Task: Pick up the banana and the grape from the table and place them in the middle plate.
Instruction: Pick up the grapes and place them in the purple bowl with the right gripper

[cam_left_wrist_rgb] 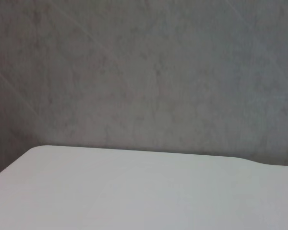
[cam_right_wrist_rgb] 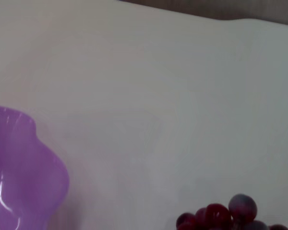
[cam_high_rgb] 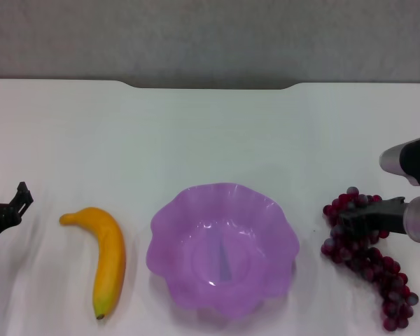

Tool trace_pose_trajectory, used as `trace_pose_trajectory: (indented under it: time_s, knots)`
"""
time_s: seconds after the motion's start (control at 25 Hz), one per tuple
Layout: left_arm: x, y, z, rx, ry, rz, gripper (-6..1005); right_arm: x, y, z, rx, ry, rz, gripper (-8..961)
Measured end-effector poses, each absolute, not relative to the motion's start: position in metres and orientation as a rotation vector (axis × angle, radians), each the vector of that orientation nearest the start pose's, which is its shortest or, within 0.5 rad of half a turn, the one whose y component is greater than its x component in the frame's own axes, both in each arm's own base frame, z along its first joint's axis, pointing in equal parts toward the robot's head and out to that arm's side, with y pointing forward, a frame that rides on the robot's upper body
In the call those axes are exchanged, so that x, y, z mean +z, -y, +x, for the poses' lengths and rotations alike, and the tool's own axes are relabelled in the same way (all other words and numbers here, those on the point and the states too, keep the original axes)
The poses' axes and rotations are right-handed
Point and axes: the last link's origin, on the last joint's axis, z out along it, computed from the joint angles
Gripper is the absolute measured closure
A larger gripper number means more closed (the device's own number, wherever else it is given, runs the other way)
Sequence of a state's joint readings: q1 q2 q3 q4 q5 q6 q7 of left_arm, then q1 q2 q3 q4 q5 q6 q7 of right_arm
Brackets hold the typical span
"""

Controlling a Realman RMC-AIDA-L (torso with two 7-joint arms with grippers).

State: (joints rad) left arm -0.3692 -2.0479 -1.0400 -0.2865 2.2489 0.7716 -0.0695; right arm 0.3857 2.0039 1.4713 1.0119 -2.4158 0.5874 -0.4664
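The right hand (cam_high_rgb: 350,222) reaches in from the bench's right edge and sits on the upper part of the grape bunch (cam_high_rgb: 369,255). Its dark fingers lie against the berries, but whether they are clenched on the bunch cannot be told. The bunch lies on the bench (cam_high_rgb: 210,133), trailing from the hand toward the near edge. The purple scalloped plate (cam_high_rgb: 222,248) sits just left of the right hand, holding nothing. The banana (cam_high_rgb: 105,257) lies left of the plate, just right of the left hand (cam_high_rgb: 14,206), which is cut off at the frame's left edge, its grip unreadable.

In the right wrist view only the bunch's top berries (cam_right_wrist_rgb: 221,215) and part of the plate's rim (cam_right_wrist_rgb: 33,177) show.
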Motion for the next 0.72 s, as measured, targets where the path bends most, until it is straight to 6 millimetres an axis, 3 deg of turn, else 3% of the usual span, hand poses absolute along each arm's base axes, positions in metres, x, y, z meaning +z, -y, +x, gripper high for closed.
trace_pose_trajectory:
  time_s: [0.72]
  knots:
    - [-0.0141,-0.3281,-0.3819,-0.441,0.879,-1.471,109,-0.0297,-0.3696,0.2861,0.025,-0.932,-2.078,605]
